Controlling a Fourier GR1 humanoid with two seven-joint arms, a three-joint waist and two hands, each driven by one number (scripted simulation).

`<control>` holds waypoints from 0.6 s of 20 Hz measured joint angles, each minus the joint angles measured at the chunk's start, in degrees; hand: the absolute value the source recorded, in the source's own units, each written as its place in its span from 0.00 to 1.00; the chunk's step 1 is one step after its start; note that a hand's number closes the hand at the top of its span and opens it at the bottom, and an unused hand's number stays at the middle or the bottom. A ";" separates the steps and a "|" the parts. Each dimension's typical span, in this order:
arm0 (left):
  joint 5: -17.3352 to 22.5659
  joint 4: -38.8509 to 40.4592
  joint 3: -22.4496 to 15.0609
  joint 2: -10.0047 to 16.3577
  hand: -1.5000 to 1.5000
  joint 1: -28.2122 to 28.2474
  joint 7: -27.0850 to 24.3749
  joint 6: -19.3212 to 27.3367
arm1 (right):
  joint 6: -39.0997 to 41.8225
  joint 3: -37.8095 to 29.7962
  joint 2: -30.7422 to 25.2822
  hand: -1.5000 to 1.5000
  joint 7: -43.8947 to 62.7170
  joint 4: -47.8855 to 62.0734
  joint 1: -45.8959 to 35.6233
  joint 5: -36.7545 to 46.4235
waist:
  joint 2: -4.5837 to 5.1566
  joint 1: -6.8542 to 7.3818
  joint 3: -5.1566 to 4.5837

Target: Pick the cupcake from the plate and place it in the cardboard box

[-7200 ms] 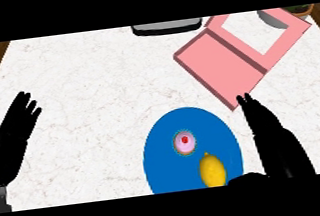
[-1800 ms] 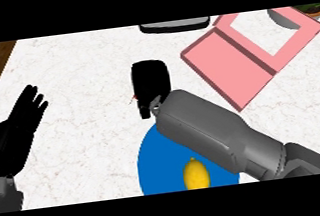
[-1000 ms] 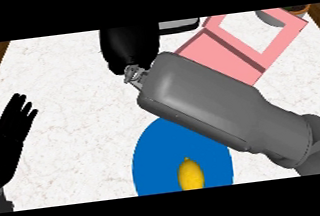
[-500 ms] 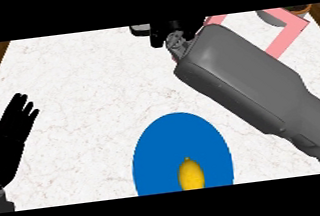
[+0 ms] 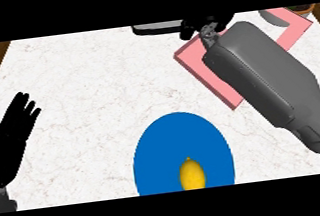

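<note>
The blue plate (image 5: 173, 139) lies at the near middle of the counter and bears only a yellow lemon (image 5: 191, 172). My right forearm stretches up across the pink cardboard box (image 5: 200, 69) at the far right. My right hand (image 5: 200, 25) is curled at the box's far left corner. The cupcake is off the plate and hidden inside those curled fingers. My left hand (image 5: 9, 137) rests open at the left edge, fingers up.
A dark flat object (image 5: 155, 27) sits at the counter's far edge, just left of my right hand. A brown round thing (image 5: 302, 8) shows at the far right corner. Wooden floor borders the white marble counter (image 5: 93, 88) on the left.
My right hand has lifted off the plate and swung forward to the box's corner. The cupcake no longer shows on the plate. The left hand stayed put.
</note>
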 measured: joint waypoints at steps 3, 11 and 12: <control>-0.22 0.68 0.20 -0.36 0.50 -0.77 0.07 -0.18 | -2.61 -1.81 0.97 1.00 -3.46 3.75 1.39 0.63 | 0.08 0.13 0.01; -0.81 0.87 0.55 -0.51 0.50 -1.66 0.50 -0.47 | -4.70 -7.95 1.43 0.00 -10.58 11.82 7.96 -3.58 | 0.27 0.44 0.02; -0.81 0.59 0.55 -0.67 0.50 -1.18 0.40 -0.58 | -4.70 -8.79 1.79 0.00 -10.90 13.38 8.10 -4.06 | 0.28 0.53 0.03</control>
